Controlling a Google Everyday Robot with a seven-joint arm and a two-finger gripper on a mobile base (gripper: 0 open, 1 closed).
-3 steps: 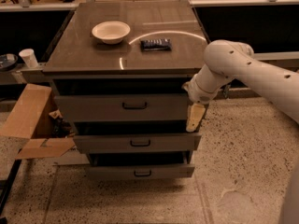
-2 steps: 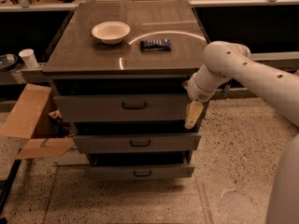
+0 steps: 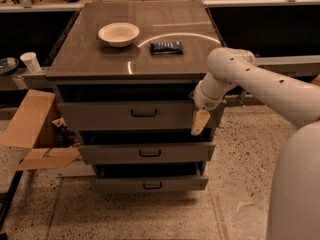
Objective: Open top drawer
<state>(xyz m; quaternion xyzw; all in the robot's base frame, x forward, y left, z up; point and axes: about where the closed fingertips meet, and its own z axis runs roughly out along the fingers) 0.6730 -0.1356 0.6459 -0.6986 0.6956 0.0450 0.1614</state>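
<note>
The top drawer point(image 3: 100, 116) is the wide grey front under the cabinet top, with a small black bar handle point(image 3: 144, 113) at its centre. It stands a little way out, with a dark gap above it. My gripper point(image 3: 200, 121) hangs from the white arm point(image 3: 260, 84) at the right end of this drawer front, pointing down, well to the right of the handle. It holds nothing that I can see.
Two shallower grey drawers point(image 3: 145, 153) point(image 3: 150, 184) sit below, both slightly out. A white bowl point(image 3: 118, 34) and a dark blue packet point(image 3: 166, 47) lie on the cabinet top. An open cardboard box point(image 3: 30, 129) and a paper cup point(image 3: 31, 61) are at the left.
My gripper has shifted slightly left along the right end of the top drawer front. The drawers, bowl and packet have not moved.
</note>
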